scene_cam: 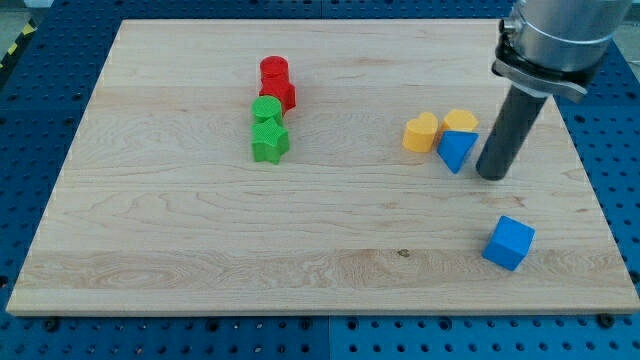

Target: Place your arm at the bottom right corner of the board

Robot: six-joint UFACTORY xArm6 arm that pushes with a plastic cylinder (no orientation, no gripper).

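**No readable text in view**

Nothing here can be read: no words, labels, brand marks, numbers or signs. The wooden counter [200,240] bears only its grain, the coloured blocks carry plain faces, and the dark rod and its metal collar [545,55] show no lettering. The blue perforated surface around the counter is likewise unmarked.

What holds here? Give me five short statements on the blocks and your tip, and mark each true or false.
1. My tip sits just to the view's right of the blue triangular block. True.
2. The blue cube touches the yellow blocks. False: it lies apart, nearer the view's bottom.
3. The red blocks lie above the green blocks in the view. True.
4. My tip is at the board's bottom right corner. False: it is above the blue cube.
5. Two yellow blocks lie beside the blue triangular block. True.
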